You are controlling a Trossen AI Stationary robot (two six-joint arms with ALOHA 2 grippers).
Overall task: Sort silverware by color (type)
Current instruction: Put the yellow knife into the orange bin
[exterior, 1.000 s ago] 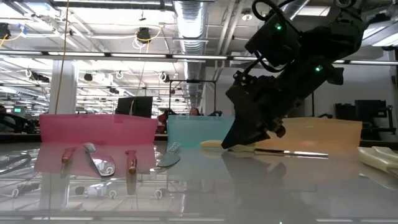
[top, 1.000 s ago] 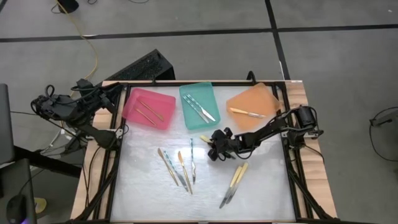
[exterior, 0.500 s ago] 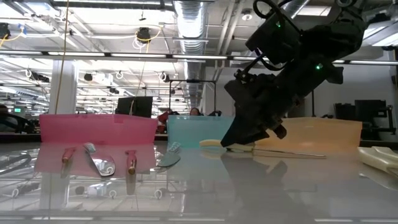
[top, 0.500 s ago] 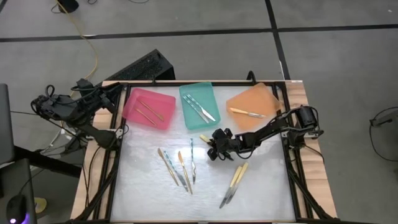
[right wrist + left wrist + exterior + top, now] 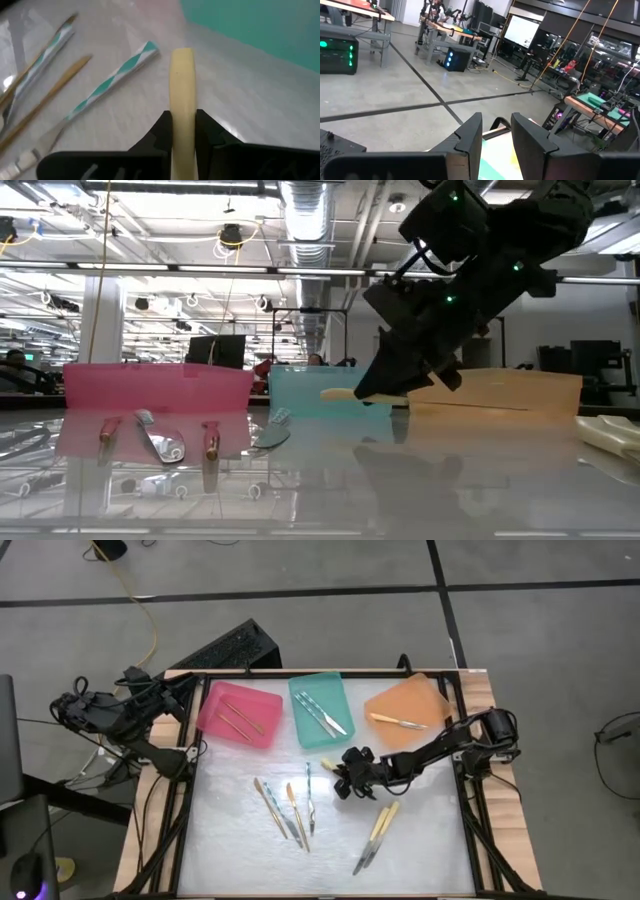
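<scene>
1. The right tool (image 5: pixel 343 778) is pinching a pale yellow-handled utensil (image 5: pixel 182 95) between its fingers (image 5: pixel 161 131), the handle sticking out ahead of them and clear of the worktop (image 5: pixel 420 840).
2. Just beside it, a teal-striped utensil (image 5: pixel 112 80) and several others (image 5: pixel 285 805) are lying loose on the worktop.
3. Two yellow-handled pieces (image 5: pixel 378 830) are lying near the arm, with bare worktop around them.
4. Beyond the tool, the pink tray (image 5: pixel 240 712), teal tray (image 5: pixel 320 705) and orange tray (image 5: pixel 410 710) are each holding utensils.
5. The left tool (image 5: pixel 495 137) is waiting off the worktop's edge, fingers parted with nothing between them.
</scene>
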